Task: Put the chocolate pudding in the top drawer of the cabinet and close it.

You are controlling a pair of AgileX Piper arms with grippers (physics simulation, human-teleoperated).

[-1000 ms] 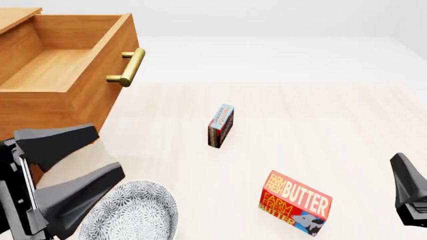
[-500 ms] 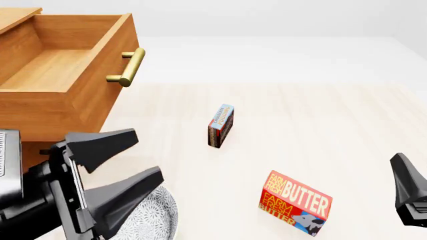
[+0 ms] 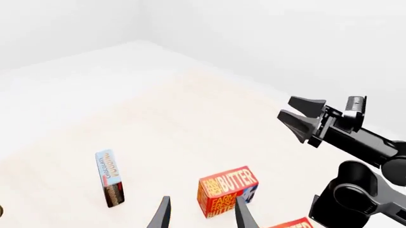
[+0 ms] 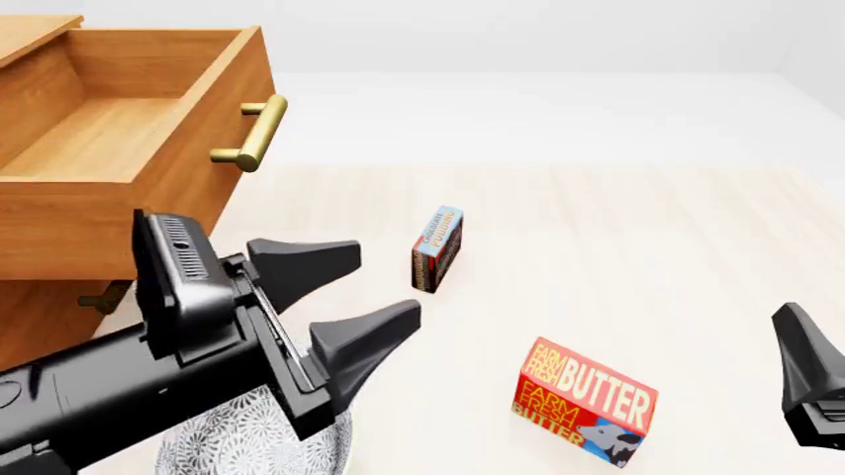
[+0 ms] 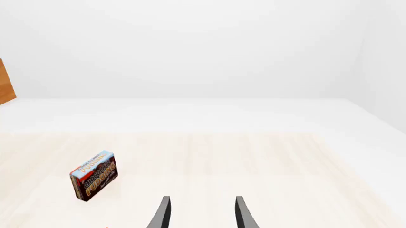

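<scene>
— Pale wood table (image 4: pixel 687 228); where's the chocolate pudding (image 4: pixel 437 248)?
— Standing on edge mid-table, apart from the butter box (image 4: pixel 585 401). Top drawer (image 4: pixel 133 148) gapes.
— Grippers?
— Left gripper (image 4: pixel 354 297) spread wide, nearing it — right gripper (image 5: pixel 199 211) spread too, holding nothing.

Your chocolate pudding (image 4: pixel 437 248) stands on its narrow edge out on the bench (image 4: pixel 660 257), a small thin box with a dark brown face, a red edge and a light blue-white top (the lettering is too small to read from the front). It sits well apart from the cabinet (image 4: pixel 53 297), free of everything. Your top drawer (image 4: pixel 126 148) is pulled open, warm brown wood, its brass bar handle (image 4: pixel 253 133) facing the pudding.
</scene>
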